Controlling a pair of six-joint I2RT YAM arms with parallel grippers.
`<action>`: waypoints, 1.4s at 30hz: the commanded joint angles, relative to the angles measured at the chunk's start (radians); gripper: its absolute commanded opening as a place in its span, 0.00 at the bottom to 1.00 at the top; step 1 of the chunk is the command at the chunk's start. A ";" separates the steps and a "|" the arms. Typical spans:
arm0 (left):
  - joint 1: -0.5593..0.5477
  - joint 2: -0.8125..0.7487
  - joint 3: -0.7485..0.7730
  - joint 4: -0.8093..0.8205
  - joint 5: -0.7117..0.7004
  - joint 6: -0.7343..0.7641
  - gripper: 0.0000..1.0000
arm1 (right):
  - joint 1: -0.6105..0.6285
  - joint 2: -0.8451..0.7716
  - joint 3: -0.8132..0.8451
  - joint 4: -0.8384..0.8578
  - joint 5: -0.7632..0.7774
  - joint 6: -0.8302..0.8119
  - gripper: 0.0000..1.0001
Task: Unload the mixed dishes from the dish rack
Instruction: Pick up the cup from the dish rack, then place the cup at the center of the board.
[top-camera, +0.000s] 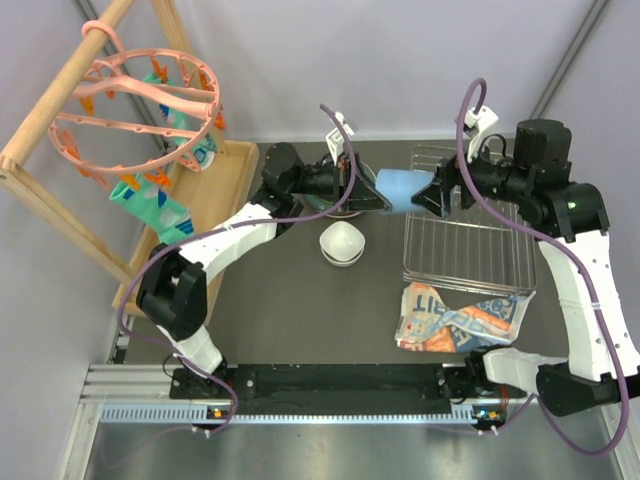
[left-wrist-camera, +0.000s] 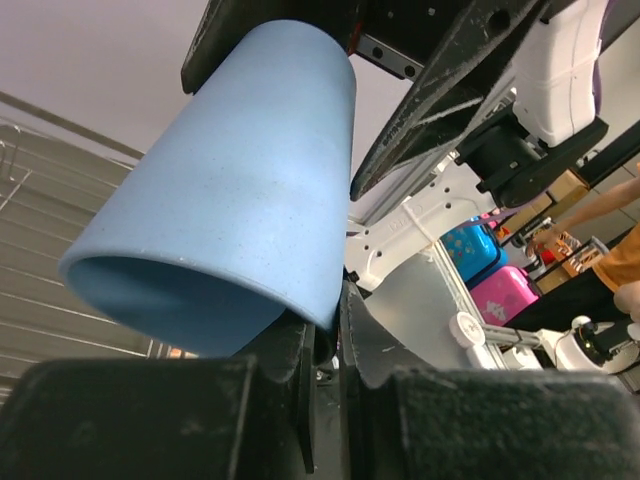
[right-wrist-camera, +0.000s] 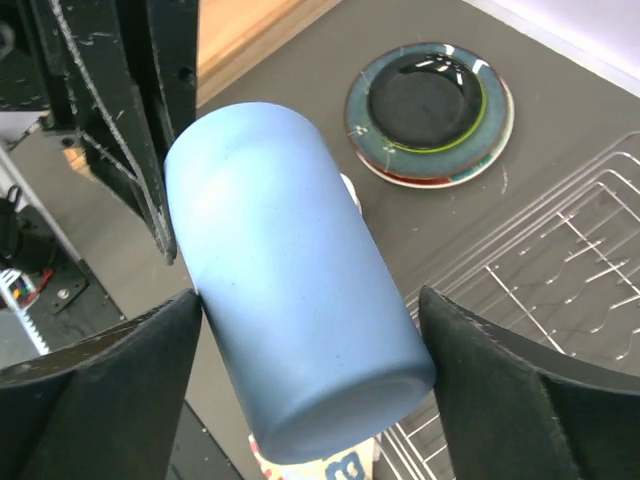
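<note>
Near right: printed packet (top-camera: 460, 318), one. Behind it: dish rack (top-camera: 470, 250), one, no dishes seen inside.
Centre: white bowls (top-camera: 341, 243), two, stacked.
Just beyond, mid-air between arms: light blue cup (top-camera: 402, 190), one, lying sideways. Left gripper (left-wrist-camera: 325, 330) clamped on rim wall. Right gripper (right-wrist-camera: 310, 330) fingers apart, flanking base.
Far: plate stack (right-wrist-camera: 430, 112), one; teal, lime, pink rims showing.
Risk: rim pinch alone may let cup pivot, slip, drop beside bowls. Right fingers could snag base when withdrawn.

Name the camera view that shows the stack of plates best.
Right wrist: the stack of plates shows whole, black plate on top, teal, lime and pink rims beneath. In the top external view the left arm covers nearly all of it. The left wrist view misses it.
</note>
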 joint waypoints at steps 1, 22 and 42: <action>0.012 -0.051 0.006 -0.171 -0.078 0.120 0.00 | 0.007 -0.030 0.000 0.066 0.029 -0.004 0.91; 0.183 0.098 0.719 -1.815 -0.837 1.325 0.00 | 0.007 -0.096 -0.028 0.057 0.110 -0.016 0.99; 0.121 0.186 0.648 -2.077 -1.250 1.680 0.00 | 0.007 -0.133 -0.107 0.075 0.084 -0.016 0.99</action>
